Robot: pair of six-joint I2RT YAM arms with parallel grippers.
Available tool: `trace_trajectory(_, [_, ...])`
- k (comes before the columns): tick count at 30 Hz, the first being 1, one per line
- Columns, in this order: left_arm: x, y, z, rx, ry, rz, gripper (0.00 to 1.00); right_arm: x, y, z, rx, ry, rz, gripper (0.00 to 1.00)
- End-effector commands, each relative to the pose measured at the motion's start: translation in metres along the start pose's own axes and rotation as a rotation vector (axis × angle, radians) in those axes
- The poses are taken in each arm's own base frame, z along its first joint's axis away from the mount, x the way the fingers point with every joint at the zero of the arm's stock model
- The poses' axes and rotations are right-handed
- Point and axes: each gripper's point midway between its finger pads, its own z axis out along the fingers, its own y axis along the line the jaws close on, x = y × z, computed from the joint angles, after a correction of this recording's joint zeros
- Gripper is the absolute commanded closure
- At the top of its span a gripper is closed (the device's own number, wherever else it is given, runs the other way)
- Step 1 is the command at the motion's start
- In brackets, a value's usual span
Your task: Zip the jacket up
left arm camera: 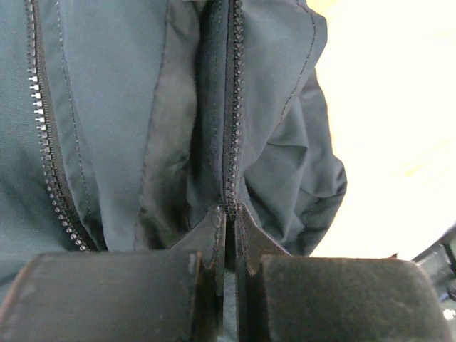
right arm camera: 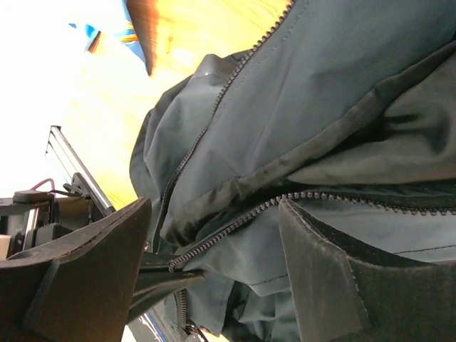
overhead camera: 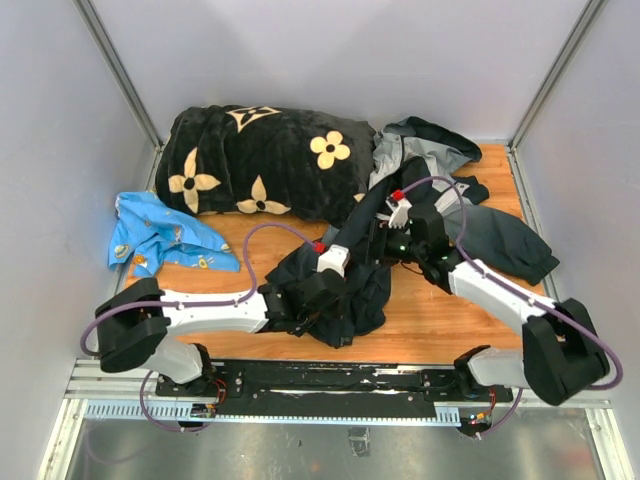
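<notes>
The dark navy and grey jacket (overhead camera: 500, 240) lies crumpled on the wooden table (overhead camera: 440, 320), its grey hood at the back right. My left gripper (overhead camera: 338, 290) is shut on the lower end of a zipper row (left arm camera: 231, 107), the fabric (left arm camera: 107, 107) hanging away from it. My left gripper (left arm camera: 229, 235) pinches the zipper tape between its fingertips. A second, separate zipper row (left arm camera: 43, 142) runs at the left. My right gripper (overhead camera: 375, 235) is open over the jacket (right arm camera: 320, 85). In its own view my right gripper (right arm camera: 214, 206) straddles a zipper row (right arm camera: 235, 217) without touching it.
A black plush blanket with cream flowers (overhead camera: 260, 150) lies at the back left. A small blue patterned cloth (overhead camera: 160, 235) lies at the left. Grey walls enclose the table on three sides. The arms' mounting rail (overhead camera: 340, 385) runs along the near edge.
</notes>
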Motion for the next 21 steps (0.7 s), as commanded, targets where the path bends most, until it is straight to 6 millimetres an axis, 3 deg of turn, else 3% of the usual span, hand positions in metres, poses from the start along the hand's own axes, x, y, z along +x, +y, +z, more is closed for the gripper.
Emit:
trace_trajectory(1, [-0.024,-0.026,-0.018,0.170,-0.063,-0.022,1.00,0.000,0.003,-0.023,0.041,-0.026,-0.082,0.26])
trace_trajectory(6, [-0.048,-0.036,-0.035,0.338,-0.091,-0.100,1.00,0.010,0.003,-0.048,0.057,-0.054,-0.121,0.25])
trace_trajectory(13, [-0.086,-0.032,-0.054,0.467,-0.171,-0.177,1.00,0.029,0.010,-0.072,0.014,-0.087,-0.166,0.22])
trace_trajectory(21, [-0.105,-0.040,-0.070,0.585,-0.217,-0.227,0.99,0.047,0.026,-0.062,-0.158,-0.122,-0.155,0.23])
